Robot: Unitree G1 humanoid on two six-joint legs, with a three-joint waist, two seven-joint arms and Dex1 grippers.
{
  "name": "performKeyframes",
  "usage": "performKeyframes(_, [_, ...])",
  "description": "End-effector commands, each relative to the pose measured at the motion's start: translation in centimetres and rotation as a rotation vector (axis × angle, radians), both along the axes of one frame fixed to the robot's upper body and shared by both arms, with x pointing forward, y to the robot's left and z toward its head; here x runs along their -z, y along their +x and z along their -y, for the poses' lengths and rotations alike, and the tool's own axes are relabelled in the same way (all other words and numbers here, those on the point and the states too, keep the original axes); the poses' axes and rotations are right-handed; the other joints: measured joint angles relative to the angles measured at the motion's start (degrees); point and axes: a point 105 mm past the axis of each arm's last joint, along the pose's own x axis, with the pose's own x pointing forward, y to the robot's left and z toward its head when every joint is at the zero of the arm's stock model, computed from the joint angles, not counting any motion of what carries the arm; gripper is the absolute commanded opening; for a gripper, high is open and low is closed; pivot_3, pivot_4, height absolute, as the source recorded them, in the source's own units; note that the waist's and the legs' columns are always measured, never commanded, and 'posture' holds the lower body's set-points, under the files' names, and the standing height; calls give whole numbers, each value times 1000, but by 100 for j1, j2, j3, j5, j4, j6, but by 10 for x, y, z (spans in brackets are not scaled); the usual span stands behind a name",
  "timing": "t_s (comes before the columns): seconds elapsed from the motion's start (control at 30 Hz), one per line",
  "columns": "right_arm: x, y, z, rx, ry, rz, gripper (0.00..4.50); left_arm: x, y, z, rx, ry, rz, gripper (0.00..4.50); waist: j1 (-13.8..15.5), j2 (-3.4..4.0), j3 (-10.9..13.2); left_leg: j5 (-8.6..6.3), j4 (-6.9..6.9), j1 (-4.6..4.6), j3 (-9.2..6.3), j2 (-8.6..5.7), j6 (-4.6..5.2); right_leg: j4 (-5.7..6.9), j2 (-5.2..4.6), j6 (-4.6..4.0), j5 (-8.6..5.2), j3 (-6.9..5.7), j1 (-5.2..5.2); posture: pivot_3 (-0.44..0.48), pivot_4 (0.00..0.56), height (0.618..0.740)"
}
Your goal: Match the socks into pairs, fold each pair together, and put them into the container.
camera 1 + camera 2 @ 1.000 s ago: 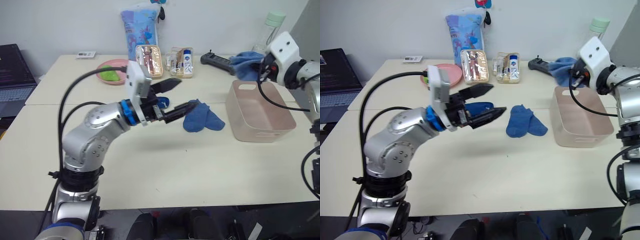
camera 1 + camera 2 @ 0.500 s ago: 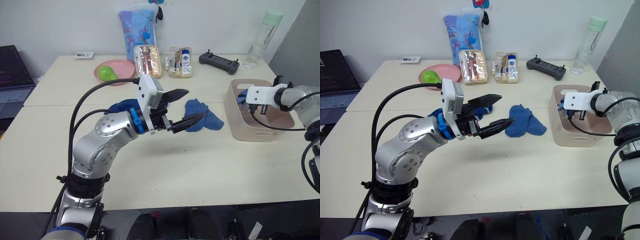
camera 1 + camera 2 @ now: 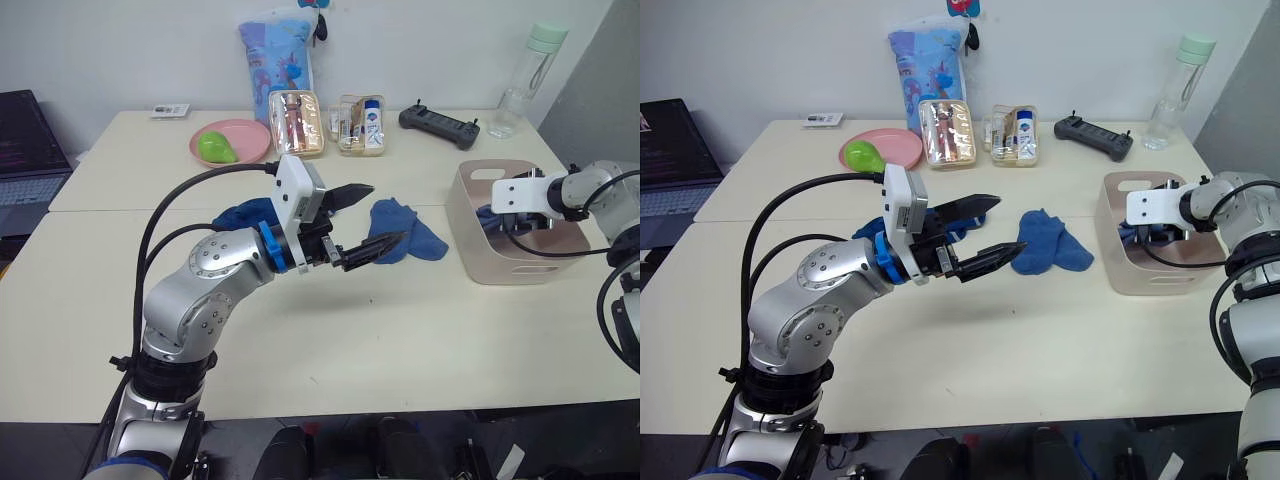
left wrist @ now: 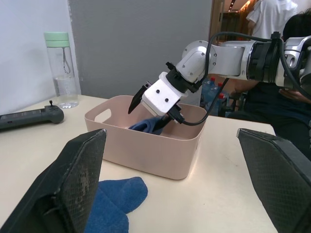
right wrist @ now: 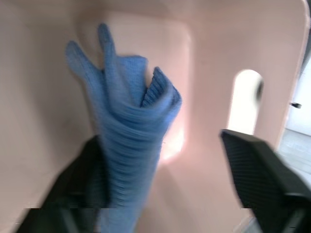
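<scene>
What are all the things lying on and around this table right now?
Pink tub: one, table's right side.
Blue socks in the tub: one folded bundle.
Medium-blue socks: one pair, table centre.
Darker blue socks: one heap, behind the left arm.
Pink plate: one, far side, holding a green item.
Clear pouches: two, far side.
Printed blue bag: one, upright at the wall.
Black controller: one, far right.
Water bottle: one, green cap.
Laptop: one, far left.
Left end effector: open, above the table.
Right end effector: open, inside the tub.
</scene>
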Motion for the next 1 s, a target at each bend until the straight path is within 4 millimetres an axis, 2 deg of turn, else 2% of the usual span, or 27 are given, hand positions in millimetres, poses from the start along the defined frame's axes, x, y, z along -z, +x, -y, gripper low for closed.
performKeyframes(0.03, [-46, -20, 8, -13, 40, -65, 4461, -8, -3, 0, 6, 3, 57, 4500, 3, 9, 6, 0, 0, 0, 0, 0, 0, 0, 0, 0, 0, 0, 0, 0, 150, 740])
performKeyframes(0.17, [-61, -23, 12, -1, 52, -27, 4461, -9, -3, 0, 7, -1, 63, 4500, 2, 11, 7, -1, -2, 0, -5, 1, 1, -2, -1, 0, 0, -6, 0, 0, 150, 740])
performKeyframes(0.27, [-69, -15, 15, 44, 69, 58, 4461, -8, -4, 2, 15, -3, 65, 4500, -15, 11, 7, -1, -2, 8, -1, 2, 1, 3, 0, -1, 0, -3, 4, 0, 150, 740])
performKeyframes(0.37, [-62, -7, 9, 43, 95, 88, 3874, -8, -4, 3, 20, -1, 69, 4500, -12, 11, 7, 3, -1, 8, -2, 2, -5, 7, 0, -3, 2, -3, 4, 0, 150, 740])
performKeyframes(0.47, [-46, 4, 0, 48, 122, 103, 2873, -10, -2, 4, 21, 0, 75, 4500, -21, 11, 7, 4, -1, 8, 1, 2, -6, 7, 0, -3, 2, -1, 3, 0, 150, 740])
performKeyframes(0.6, [-23, 8, -4, 64, 129, 59, 1387, -10, -3, 5, 23, 6, 80, 4500, 0, 11, 7, 5, -1, 3, -3, 2, -7, 5, 0, -4, 2, -3, 1, 0, 150, 740])
performKeyframes(0.73, [10, 10, -2, 110, 96, 3, 23, -7, -5, 3, 14, 15, 75, 4500, 20, 10, 7, 5, 0, -3, -5, 1, -7, -2, -1, -4, 2, -4, 1, 0, 150, 740])
performKeyframes(0.87, [25, 8, 3, 137, 59, -19, 23, -6, -5, 2, -1, 17, 71, 4500, 17, 11, 7, 5, 1, -2, -4, 1, -7, 2, -1, -4, 2, -4, 0, 0, 150, 740])
performKeyframes(1.0, [15, 15, 6, 164, 80, 73, 23, -5, -4, 0, -11, 20, 69, 4500, 5, 11, 7, 5, 4, 1, -5, 1, -7, 4, -1, -4, 2, -4, 2, 0, 150, 740])
